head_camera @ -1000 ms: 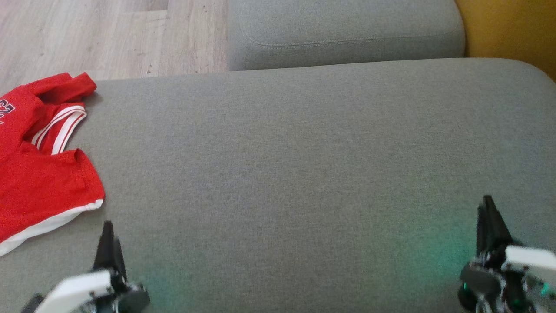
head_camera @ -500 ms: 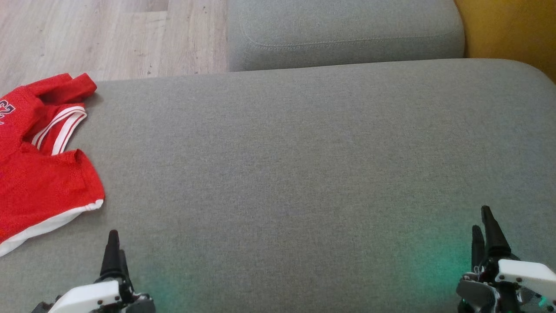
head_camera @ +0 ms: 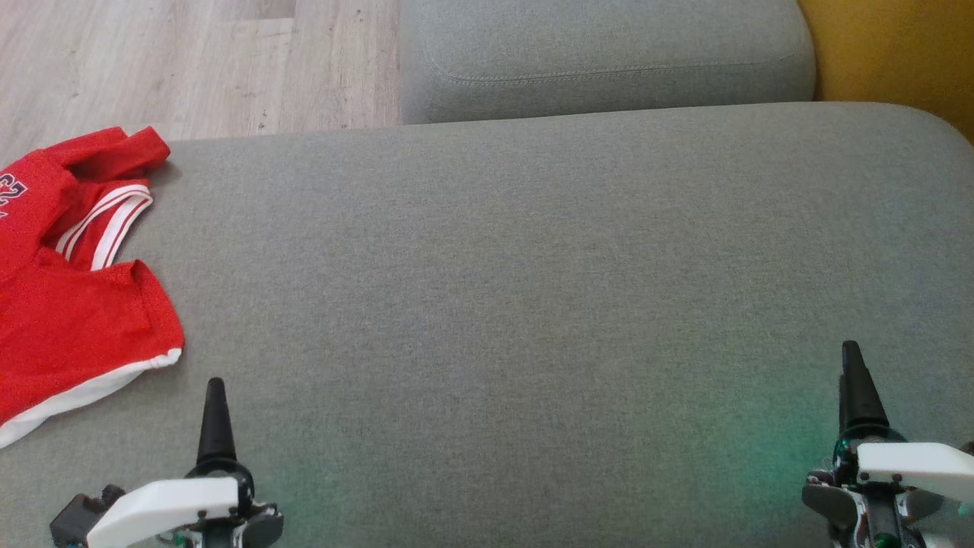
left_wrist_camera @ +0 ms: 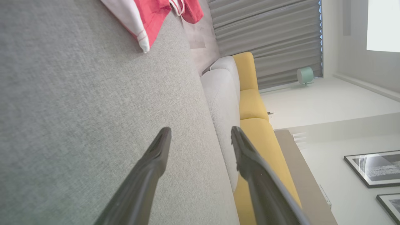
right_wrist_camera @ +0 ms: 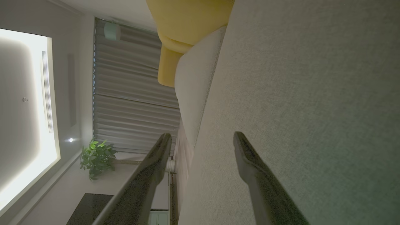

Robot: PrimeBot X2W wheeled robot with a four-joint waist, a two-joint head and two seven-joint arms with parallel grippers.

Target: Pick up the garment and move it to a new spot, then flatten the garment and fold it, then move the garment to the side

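Jaws on my left gripper (left_wrist_camera: pixel 200 131) and right gripper (right_wrist_camera: pixel 201 136) stand apart and empty over the sofa seat's (head_camera: pixel 533 266) near edge. The red jersey (head_camera: pixel 68 281) lies crumpled along its left edge. If I grab only a loose fold, I might drag the jersey off onto the floor (head_camera: pixel 152 61).

The only lettering stood on the red jersey (head_camera: pixel 76 320), at the left edge of the head view. It was a dark number (head_camera: pixel 11 194) with a white outline, printed on the red cloth near the striped neckline. The picture's edge cut it off; the part that showed looked like a 2, and the rest could not be read.
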